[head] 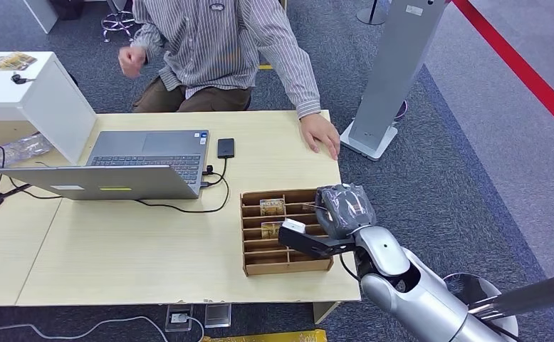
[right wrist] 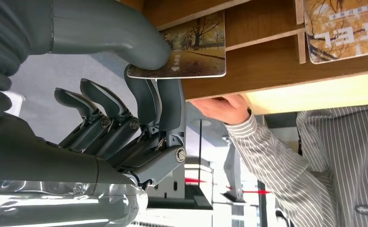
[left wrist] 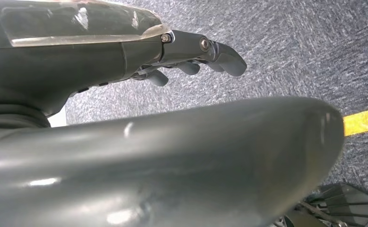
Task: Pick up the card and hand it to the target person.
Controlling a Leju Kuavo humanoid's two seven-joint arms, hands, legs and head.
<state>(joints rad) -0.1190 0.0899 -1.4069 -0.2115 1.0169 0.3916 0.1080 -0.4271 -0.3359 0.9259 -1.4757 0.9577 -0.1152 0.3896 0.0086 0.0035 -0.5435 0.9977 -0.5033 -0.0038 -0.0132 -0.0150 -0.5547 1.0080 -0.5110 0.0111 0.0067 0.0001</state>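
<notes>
Two steps make up this job, and the first looks half won: the right hand (right wrist: 125, 109) has its thumb on one face of the card (right wrist: 187, 47) and fingers (right wrist: 165, 101) under the other, a proper pinch at the card's near edge. Watch where that card sits, though, its far end lies against the wooden rack (head: 288, 267) just beyond the fingertips, so whether it is fully free of its slot I cannot tell. From the head view the hand (head: 344, 209) hovers at the rack's outer side, with two more cards (head: 273, 206) resting in slots further in from it. Beyond the hand, across the desk (head: 139, 263), sits the person (head: 224, 50) in the striped shirt, one hand (head: 322, 134) flat on the desk corner, close past the rack. My read: grasp made, lift-out and handover to come, and that means carrying the card forward toward that waiting hand. Down at the robot's side, the left hand (left wrist: 191, 59) hangs over carpet, fingers loosely curled, holding nothing.
</notes>
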